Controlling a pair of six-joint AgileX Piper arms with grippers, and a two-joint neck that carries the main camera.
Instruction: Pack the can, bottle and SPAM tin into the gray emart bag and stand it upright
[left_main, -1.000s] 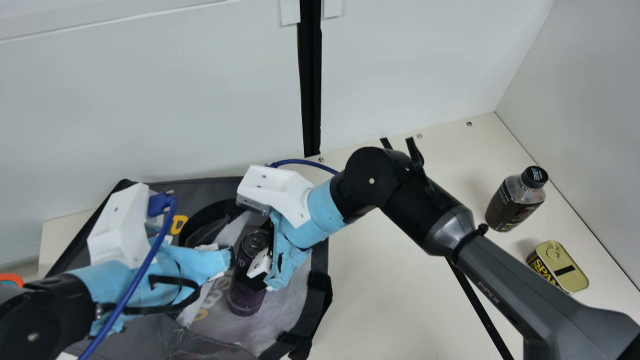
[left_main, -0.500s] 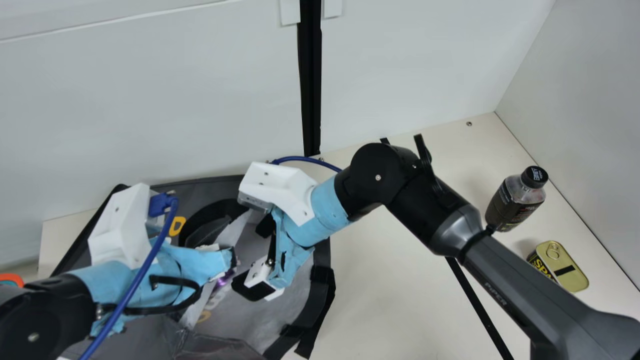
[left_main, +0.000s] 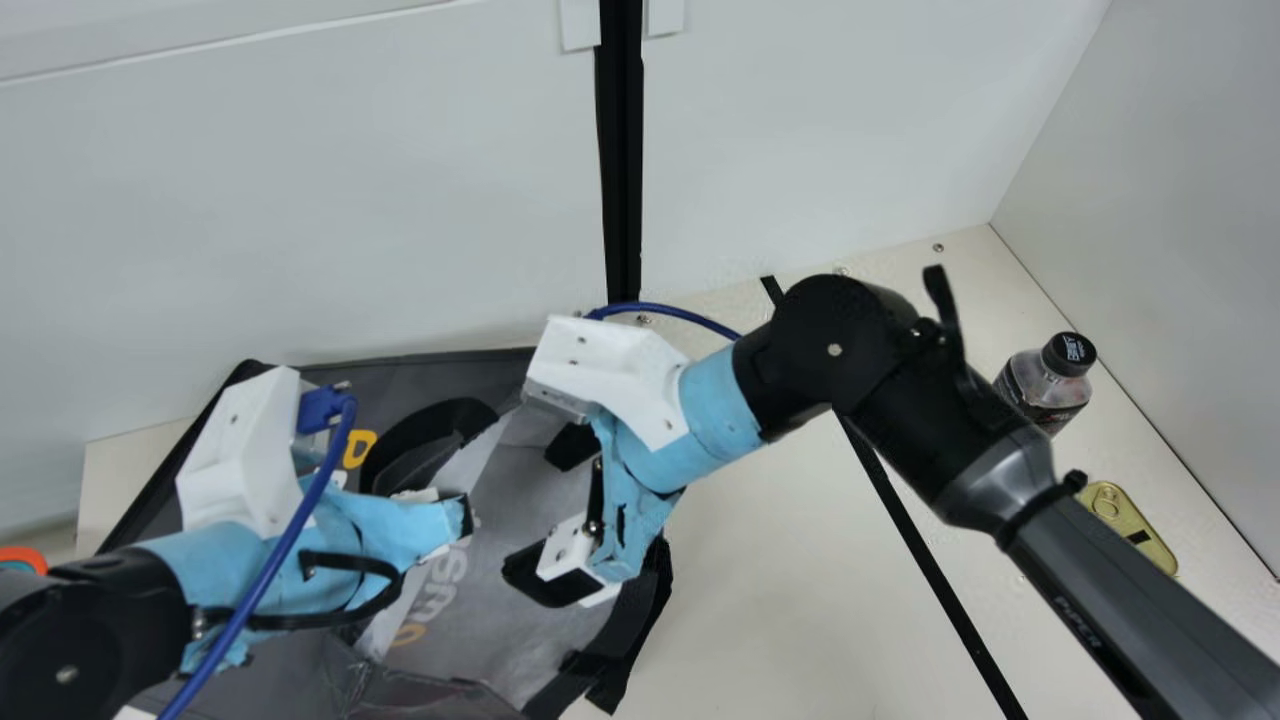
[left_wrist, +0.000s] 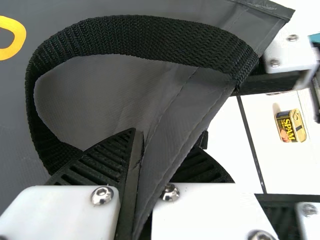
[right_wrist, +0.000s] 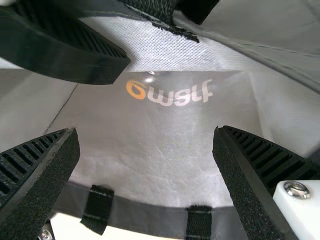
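Left pincer (left_main: 464, 516): I'm gripping gray fabric emart bag (left_main: 500, 620) by its edge | right pincer (left_main: 535, 515): spread over bag | black-capped plastic bottle (left_main: 1042, 388), gold-lidded SPAM tin (left_main: 1128, 522): cream table (left_main: 780, 560), right

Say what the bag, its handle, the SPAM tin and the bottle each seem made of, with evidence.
The gray bag: probably coated synthetic fabric, faintly glossy, with creases and stitching.
Its black handle: likely synthetic webbing, matte, with a coarse weave.
The SPAM tin: satiny metal, by its gold lid and pull ring.
The bottle: glossy, see-through near the neck, so plastic or glass.
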